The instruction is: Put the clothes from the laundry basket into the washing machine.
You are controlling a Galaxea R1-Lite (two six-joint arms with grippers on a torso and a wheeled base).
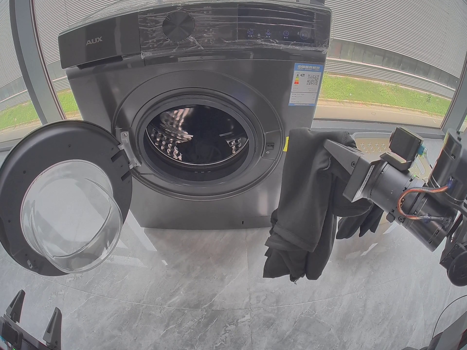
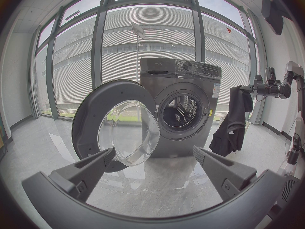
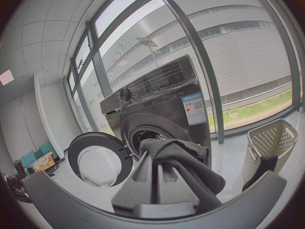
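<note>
On a floor [image 1: 194, 288] of glossy grey marbled tiles, in a room walled with tall curved windows [image 1: 389, 35], stands the washing machine [image 1: 209, 210], dark grey, its control panel wrapped in clear film; beyond the glass lie a strip of grass [image 1: 379, 91] and a ribbed pale building. The round door [image 1: 63, 147] is swung fully open to the left, its clear bowl facing the near side; the drum [image 1: 197, 134] stands open, steel and shining. To the right of the opening, the right gripper [image 1: 335, 151] is clamped tight on a black garment [image 1: 304, 205], which hangs in long folds in front of the machine's right lower corner, outside the drum. The left gripper [image 1: 34, 312] is low at the near left, fingers spread wide with nothing between them, well apart from the door.

The right wrist view brings in the laundry basket [image 3: 270, 143], pale and perforated, on the floor to the right of the machine by the window, with a dark cloth [image 3: 265, 166] draped at its near wall; it also takes in a tiled ceiling, a white wall and a teal sofa [image 3: 31, 156] far off to the left. The left wrist view gives the whole scene from low down: door nearest, machine behind it, the garment hanging from the raised right arm on the right.
</note>
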